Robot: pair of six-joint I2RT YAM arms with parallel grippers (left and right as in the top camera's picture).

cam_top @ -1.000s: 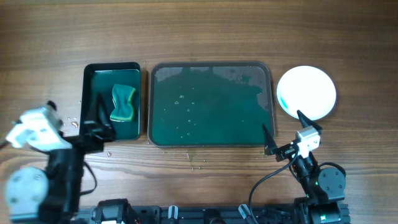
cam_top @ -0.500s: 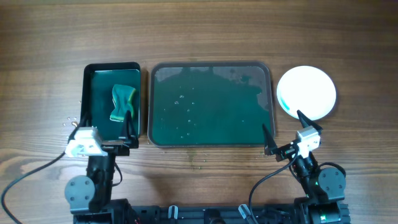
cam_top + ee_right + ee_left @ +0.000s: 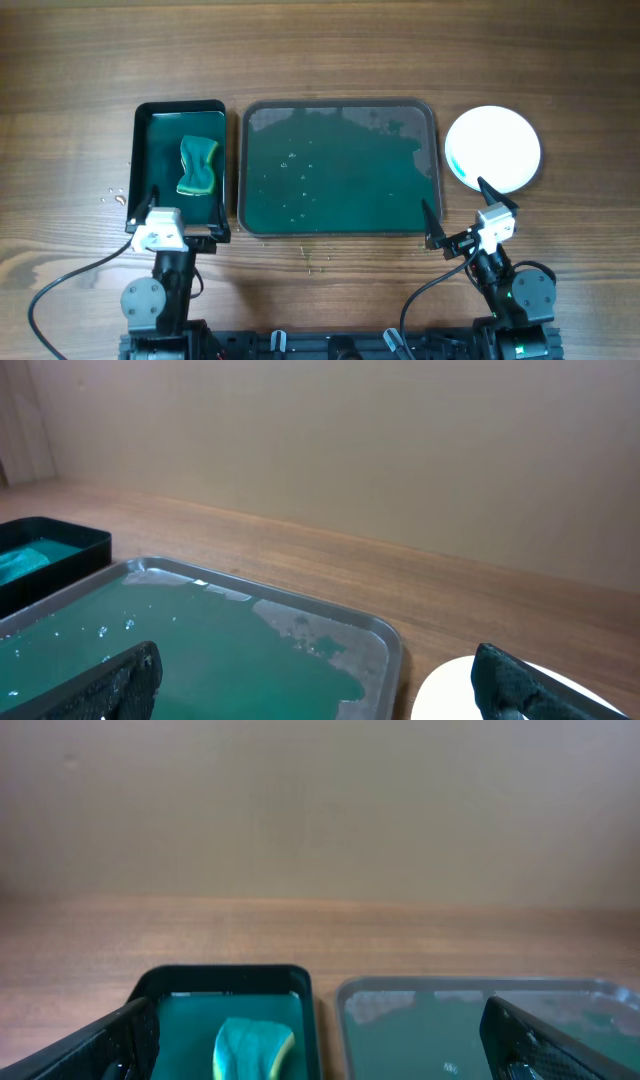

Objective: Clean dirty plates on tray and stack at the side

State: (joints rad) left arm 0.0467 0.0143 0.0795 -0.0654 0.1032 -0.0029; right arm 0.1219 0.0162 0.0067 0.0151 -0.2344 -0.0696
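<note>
The large dark green tray (image 3: 338, 110) with a grey rim lies mid-table with green liquid and no plates on it; it also shows in the right wrist view (image 3: 390, 645) and the left wrist view (image 3: 480, 988). White plates (image 3: 493, 148) with a teal mark sit stacked right of the tray, their edge visible in the right wrist view (image 3: 450, 690). My left gripper (image 3: 178, 210) is open and empty near the front edge of the sponge tray (image 3: 145, 112). My right gripper (image 3: 460, 210) is open and empty between the tray's front right corner and the plates.
The smaller dark green sponge tray holds a green and yellow sponge (image 3: 197, 165), also in the left wrist view (image 3: 252, 1045). Water drops dot the wood left of the sponge tray (image 3: 112, 194) and before the large tray.
My left arm has swung in from the far left and come down toward the sponge tray's front edge. The right arm, plates and tray have not moved.
</note>
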